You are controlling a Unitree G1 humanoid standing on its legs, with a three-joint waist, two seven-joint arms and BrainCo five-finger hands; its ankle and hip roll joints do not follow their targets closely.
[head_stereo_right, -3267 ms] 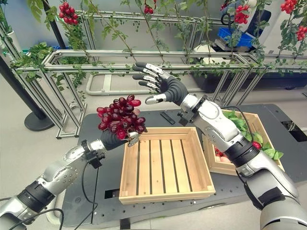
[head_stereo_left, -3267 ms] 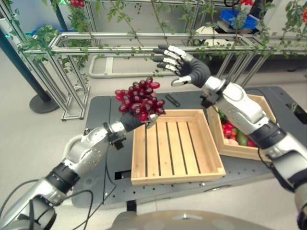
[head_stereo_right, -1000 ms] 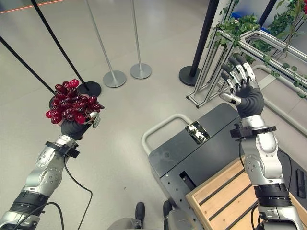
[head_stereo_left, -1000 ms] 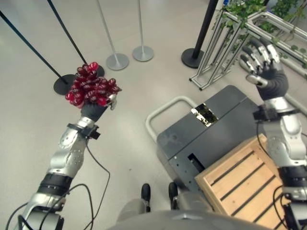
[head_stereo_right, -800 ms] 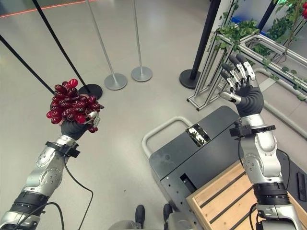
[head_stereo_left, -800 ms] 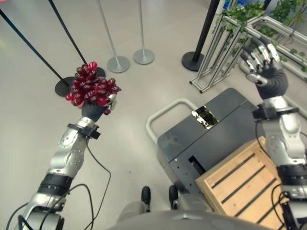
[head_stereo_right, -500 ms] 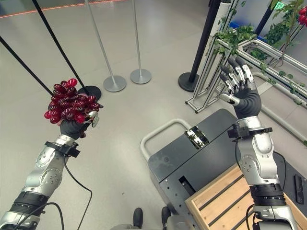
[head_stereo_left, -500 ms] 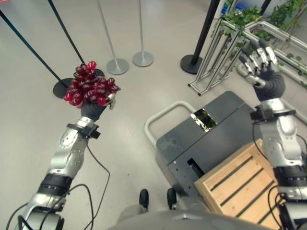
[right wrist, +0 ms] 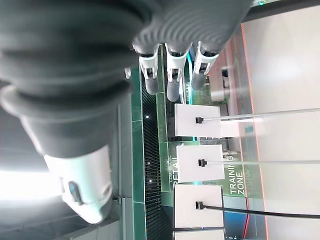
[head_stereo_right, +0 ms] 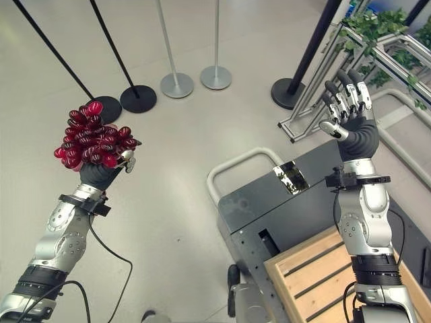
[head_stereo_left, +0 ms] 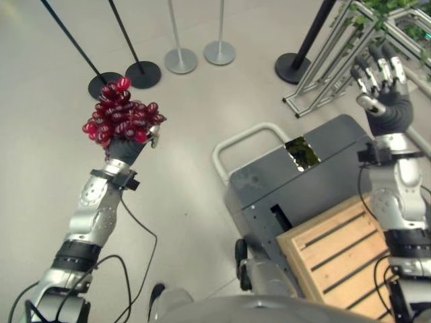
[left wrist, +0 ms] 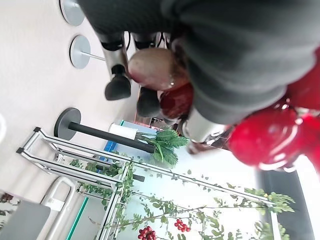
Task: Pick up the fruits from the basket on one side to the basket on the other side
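Over the pale grey floor (head_stereo_right: pixel 168 168), well to the left of the cart, the robot's left hand (head_stereo_right: pixel 101 172) is raised with its fingers curled up around the underside of a bunch of dark red grapes (head_stereo_right: pixel 91 139); the bunch sits on top of the hand, clear of any basket. The left wrist view shows glossy red grapes (left wrist: pixel 270 137) pressed close against the hand's dark cover, with a dark-tipped finger wrapped by them.

The right hand (head_stereo_right: pixel 355 129) is lifted upright above the far corner of the cart, palm turned toward the left, its fingers (head_stereo_right: pixel 347 94) straight and spread, and it has hold of nothing.

The dark grey metal worktop (head_stereo_right: pixel 303 202) of a wheeled cart lies at the lower right, with a rounded pale grey push handle (head_stereo_right: pixel 236 165) at its far-left end and a small shiny square patch (head_stereo_right: pixel 291 177) on its top. A light slatted wooden crate (head_stereo_right: pixel 316 279) rests on the worktop under the right forearm; the part of it in view holds nothing.

On the floor farther back stand black slanted poles on round black bases (head_stereo_right: pixel 138 97) and two silver posts on round silver bases (head_stereo_right: pixel 215 77). At the upper right is a frame of silver aluminium bars (head_stereo_right: pixel 316 108) with green leafy vines (head_stereo_right: pixel 377 23) along it, and a black post on a round black base (head_stereo_right: pixel 288 91) beside it.
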